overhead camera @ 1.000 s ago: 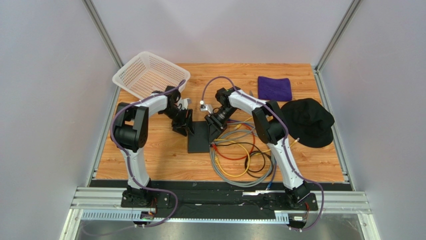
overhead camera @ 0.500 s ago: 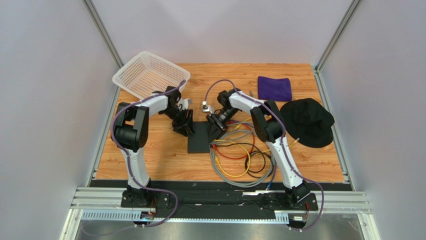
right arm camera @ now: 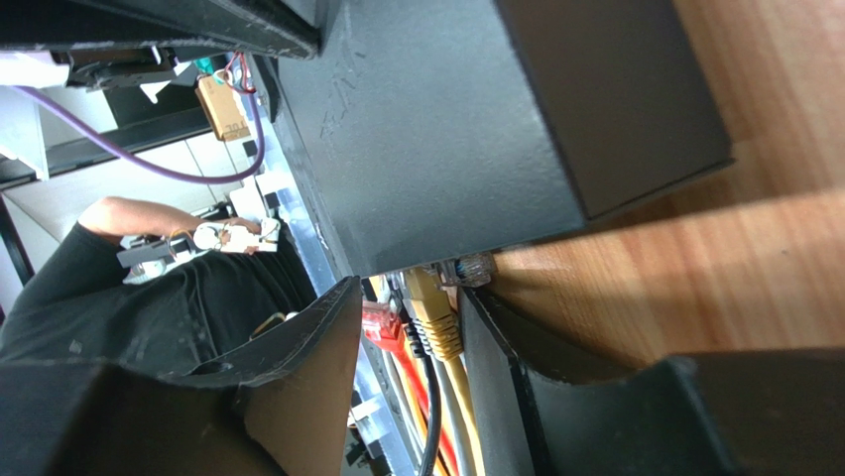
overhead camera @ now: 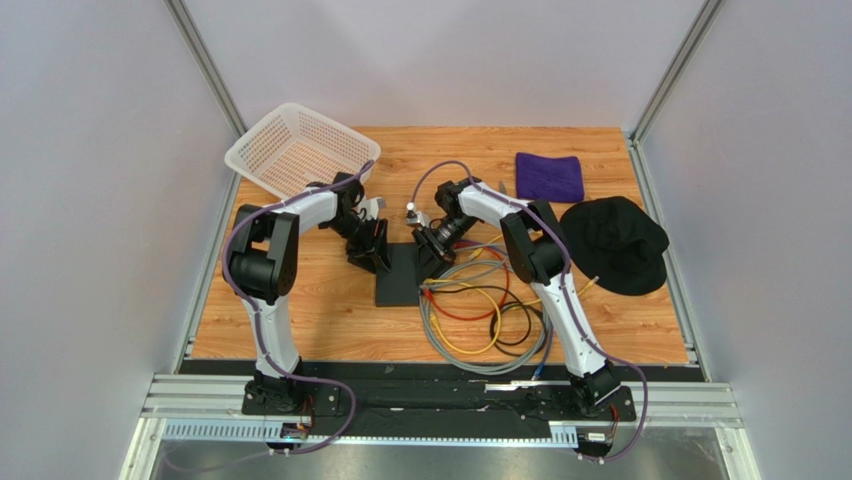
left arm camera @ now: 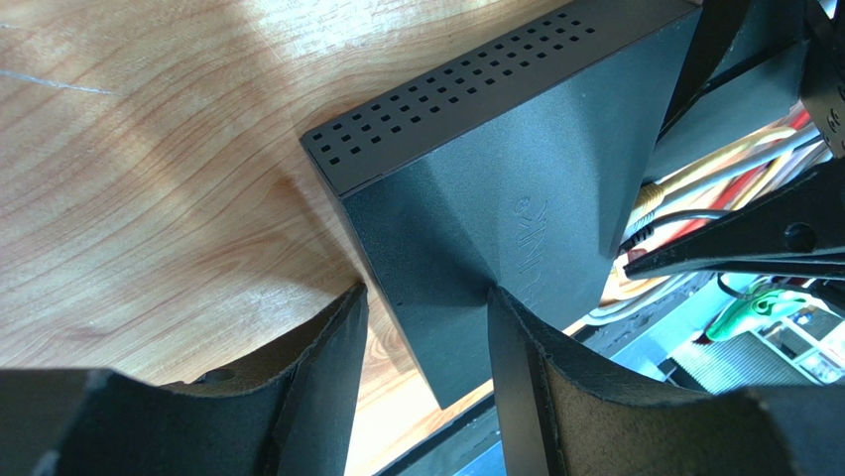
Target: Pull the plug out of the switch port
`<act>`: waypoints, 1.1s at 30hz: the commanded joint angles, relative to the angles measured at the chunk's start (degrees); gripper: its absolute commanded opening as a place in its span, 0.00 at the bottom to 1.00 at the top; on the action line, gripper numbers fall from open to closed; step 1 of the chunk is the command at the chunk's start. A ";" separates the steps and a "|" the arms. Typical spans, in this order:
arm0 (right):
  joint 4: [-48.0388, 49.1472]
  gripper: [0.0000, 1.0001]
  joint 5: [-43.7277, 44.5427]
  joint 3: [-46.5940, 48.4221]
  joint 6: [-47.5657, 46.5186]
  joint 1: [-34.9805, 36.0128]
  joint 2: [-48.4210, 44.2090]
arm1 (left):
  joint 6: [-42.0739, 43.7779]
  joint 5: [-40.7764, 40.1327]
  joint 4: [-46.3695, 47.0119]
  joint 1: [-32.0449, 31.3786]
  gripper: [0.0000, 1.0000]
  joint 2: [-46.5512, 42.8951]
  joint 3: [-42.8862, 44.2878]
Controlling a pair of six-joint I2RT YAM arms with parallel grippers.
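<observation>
So, switch: flat matte-black box [overhead camera: 398, 278] lying mid-table [overhead camera: 330, 320], ports on its right long edge, sitting between both tools.
Left tool: [left arm camera: 424, 297] fingers look clamped on the switch's left corner, just short of the vented side face. Reads as a brace.
Right tool: [right arm camera: 409, 297] fingers spread at the port edge, with the yellow plug [right arm camera: 434, 315] and red plug [right arm camera: 377, 322] in the gap. Nothing pinched yet.
Plugs: yellow, red and a clear plug [right arm camera: 474, 268] seated side by side.
Handling: switch looks light, rigid and smooth-shelled, so it would likely slide on the wood if unbraced. Plug is small hard plastic, so grip its body, not the soft lead.
Edges: neighbours are packed tight, little finger room either side of yellow.
Room: pull path to the right runs over the cable loops [overhead camera: 470, 320]. Black cap [overhead camera: 615, 243] is beyond them, well apart. Basket [overhead camera: 290, 150] sits behind the left arm, out of the way.
</observation>
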 commanded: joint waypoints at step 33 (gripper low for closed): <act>4.35 0.47 3.23 -1.10 -3.60 -0.28 2.27 | 1.96 -3.03 0.76 -1.71 0.57 0.41 -0.85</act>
